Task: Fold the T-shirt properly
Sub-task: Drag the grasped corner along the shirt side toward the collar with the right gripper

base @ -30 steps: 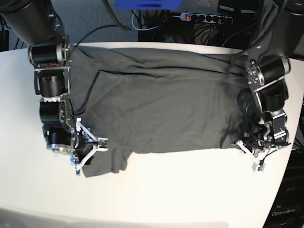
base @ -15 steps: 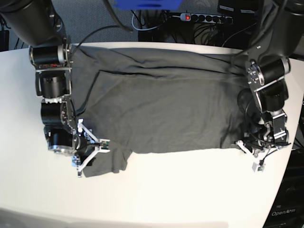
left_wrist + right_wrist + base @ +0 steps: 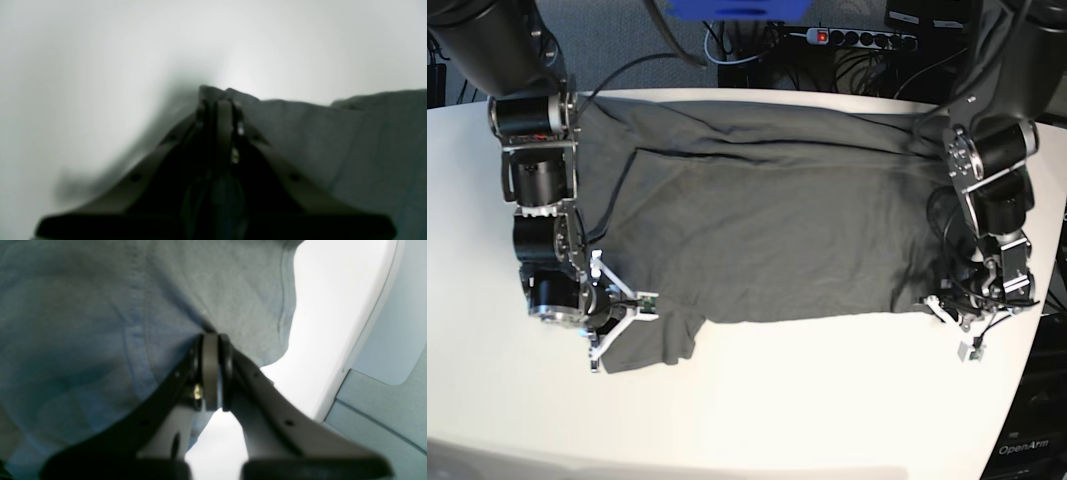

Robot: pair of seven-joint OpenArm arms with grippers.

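Base view, T-shirt (image 3: 767,230) spread flat, right gripper (image 3: 605,322) and left gripper (image 3: 947,308) both pinching its cloth

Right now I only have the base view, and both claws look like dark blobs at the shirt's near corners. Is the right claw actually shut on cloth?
Observer: Yes. In its wrist view the right claw has its jaws together, with a crease of the shirt running into the tips.
Operator: Which part of the shirt is that?
Observer: A stitched seam runs just beside the tips, so it is near a hem.
Operator: And the left claw?
Observer: The left claw is shut too, and a small corner of cloth pokes out past its tips over the white table.
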